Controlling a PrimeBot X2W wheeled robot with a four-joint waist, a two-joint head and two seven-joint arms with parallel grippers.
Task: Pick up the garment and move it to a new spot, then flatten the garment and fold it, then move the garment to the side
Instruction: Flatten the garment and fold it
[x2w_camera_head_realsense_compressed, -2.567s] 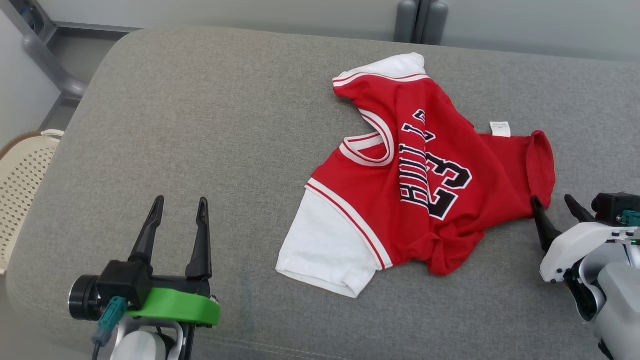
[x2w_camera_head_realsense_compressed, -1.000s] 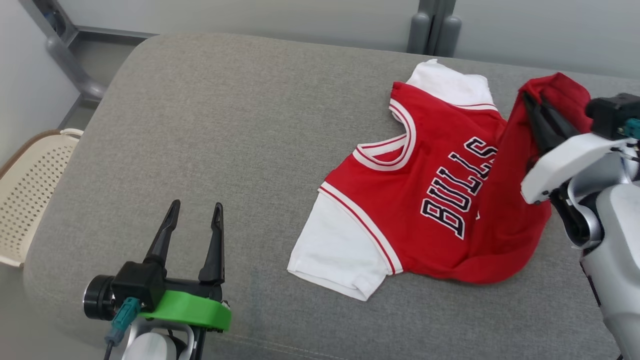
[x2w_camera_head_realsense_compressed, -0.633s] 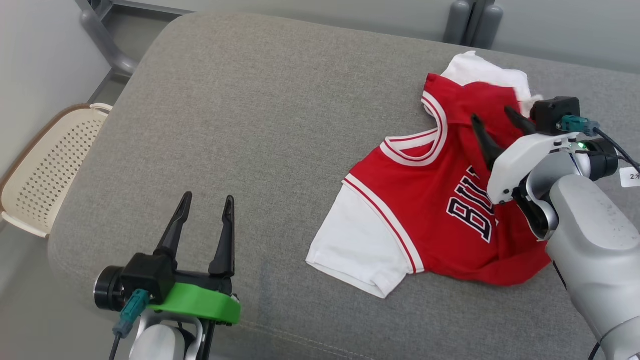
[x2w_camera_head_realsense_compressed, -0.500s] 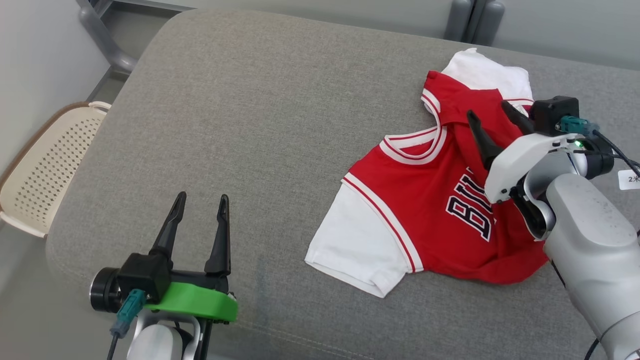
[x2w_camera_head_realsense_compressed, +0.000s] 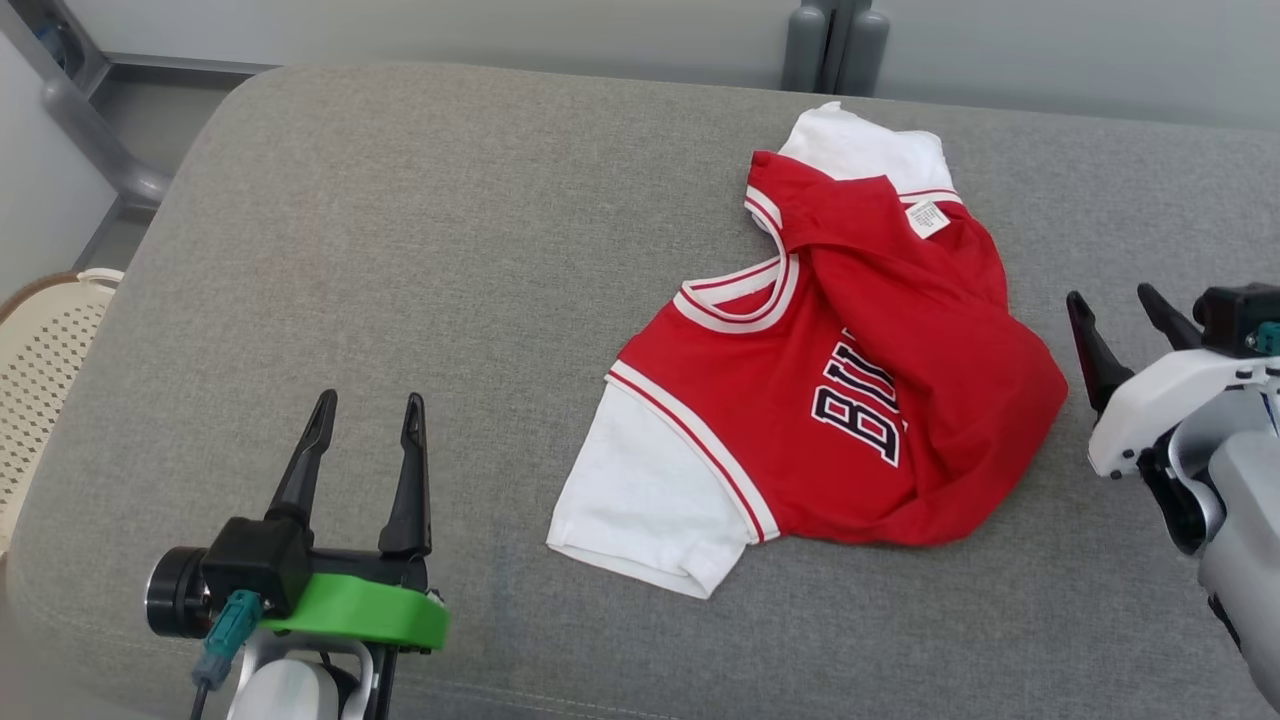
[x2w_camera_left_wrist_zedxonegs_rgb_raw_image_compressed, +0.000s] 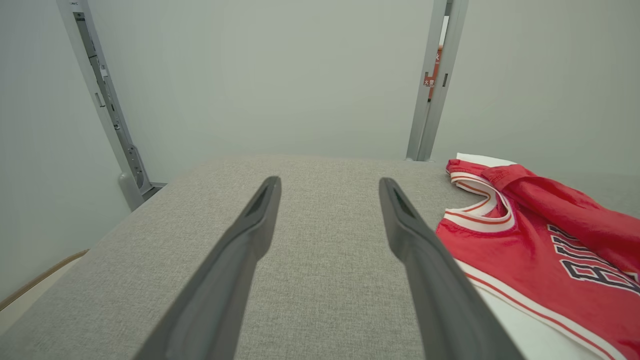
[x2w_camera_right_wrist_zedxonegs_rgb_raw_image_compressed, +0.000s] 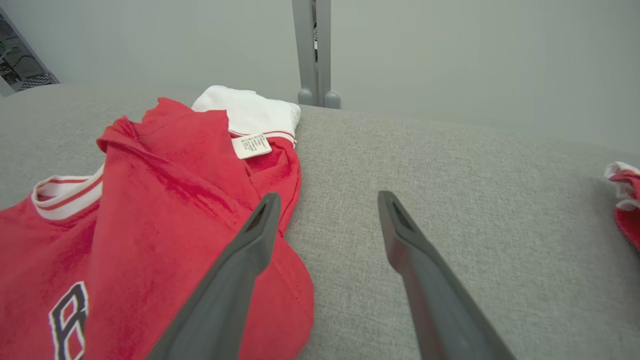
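Hovering wide and empty, my right gripper (x2w_camera_head_realsense_compressed: 1108, 295) has the garment (x2w_camera_head_realsense_compressed: 850, 400) just to its left on the grey cushion (x2w_camera_head_realsense_compressed: 400, 250), sleeve-to-sleeve axis slanting away from me; my left gripper (x2w_camera_head_realsense_compressed: 368, 398), also wide, sits farther off.

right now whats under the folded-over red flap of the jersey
The flap lies over part of the jersey, hiding the lettering past "BU". A white tag sits on top.

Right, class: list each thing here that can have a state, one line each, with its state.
Jersey, lying on the cushion, hem folded over its lettering, unheld.
Care label, exposed, facing up.
Left tool, open, empty.
Right tool, open, empty, beside the jersey.
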